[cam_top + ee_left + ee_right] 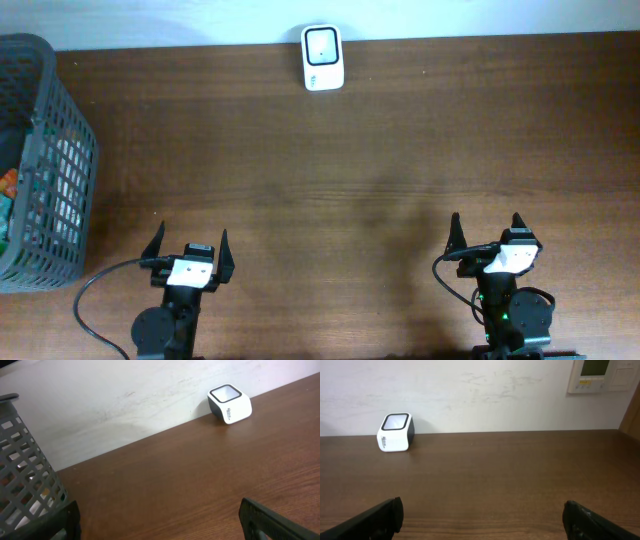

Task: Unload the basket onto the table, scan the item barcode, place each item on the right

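two risks stand out, taken from the left. the grey plastic lattice basket [65,180] sits at the left edge of the dark brown wooden table [350,180]. the items to scan [8,195] lie inside it, glimpsed only as orange, green and white patches through the mesh. which of them shows a reachable barcode i cannot tell. a reach in could catch a fingertip on the lattice wall or rim and drag the basket, which looks light. further right, the small white scanner block with a dark-framed window [322,58] stands at the far edge against the wall, well apart from both arms. an item brought there with its barcode turned away, or covered by a finger, would likely not read, and a careless approach could knock the block over.

the left gripper [191,232] hangs near the front edge, right of the basket, with its fingers [270,520] spread wide, holding nothing and touching nothing. the right gripper [486,218], at the front right, is spread just as wide and is also empty.
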You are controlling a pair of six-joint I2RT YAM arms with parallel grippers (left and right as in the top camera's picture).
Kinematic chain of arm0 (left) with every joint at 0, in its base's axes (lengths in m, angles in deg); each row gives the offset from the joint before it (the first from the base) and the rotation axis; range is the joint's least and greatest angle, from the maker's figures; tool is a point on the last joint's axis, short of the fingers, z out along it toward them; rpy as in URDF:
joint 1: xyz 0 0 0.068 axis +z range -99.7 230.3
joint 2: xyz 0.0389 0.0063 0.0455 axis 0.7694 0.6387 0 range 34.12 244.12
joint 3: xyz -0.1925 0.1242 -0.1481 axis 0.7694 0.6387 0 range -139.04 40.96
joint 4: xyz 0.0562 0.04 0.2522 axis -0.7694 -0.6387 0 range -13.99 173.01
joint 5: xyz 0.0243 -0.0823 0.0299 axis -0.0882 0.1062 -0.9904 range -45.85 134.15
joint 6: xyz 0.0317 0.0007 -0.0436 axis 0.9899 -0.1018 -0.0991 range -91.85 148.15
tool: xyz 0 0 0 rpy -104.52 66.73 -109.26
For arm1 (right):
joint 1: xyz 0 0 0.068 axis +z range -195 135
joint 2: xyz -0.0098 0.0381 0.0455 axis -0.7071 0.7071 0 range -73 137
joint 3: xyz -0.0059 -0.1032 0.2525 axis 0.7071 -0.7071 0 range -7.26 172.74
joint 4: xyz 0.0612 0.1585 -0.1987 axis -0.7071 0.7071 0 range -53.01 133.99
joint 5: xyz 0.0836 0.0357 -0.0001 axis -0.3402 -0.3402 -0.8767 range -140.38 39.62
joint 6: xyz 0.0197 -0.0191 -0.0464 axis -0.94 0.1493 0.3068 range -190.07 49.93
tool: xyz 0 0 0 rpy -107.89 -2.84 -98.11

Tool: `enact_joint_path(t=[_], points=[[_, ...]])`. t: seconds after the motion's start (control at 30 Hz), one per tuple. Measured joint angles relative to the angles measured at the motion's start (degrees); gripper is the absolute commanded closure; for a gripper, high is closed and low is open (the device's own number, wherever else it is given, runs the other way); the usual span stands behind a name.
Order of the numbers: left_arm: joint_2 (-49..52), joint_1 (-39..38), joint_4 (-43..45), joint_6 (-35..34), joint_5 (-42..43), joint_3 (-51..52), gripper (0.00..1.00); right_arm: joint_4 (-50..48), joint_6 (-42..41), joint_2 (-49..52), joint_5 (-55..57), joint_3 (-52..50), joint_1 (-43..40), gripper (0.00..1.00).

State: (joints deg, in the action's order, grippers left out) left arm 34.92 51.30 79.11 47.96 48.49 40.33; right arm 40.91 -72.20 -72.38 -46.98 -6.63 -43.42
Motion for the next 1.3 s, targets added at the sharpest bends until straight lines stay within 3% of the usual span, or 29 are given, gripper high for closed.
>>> enact_joint_path(t=[1.3], points=[[0.0, 0.0, 0.0, 0.0, 0.0, 0.0, 0.01, -0.02, 0.0, 0.0, 0.0, 0.0, 1.68, 0.02]])
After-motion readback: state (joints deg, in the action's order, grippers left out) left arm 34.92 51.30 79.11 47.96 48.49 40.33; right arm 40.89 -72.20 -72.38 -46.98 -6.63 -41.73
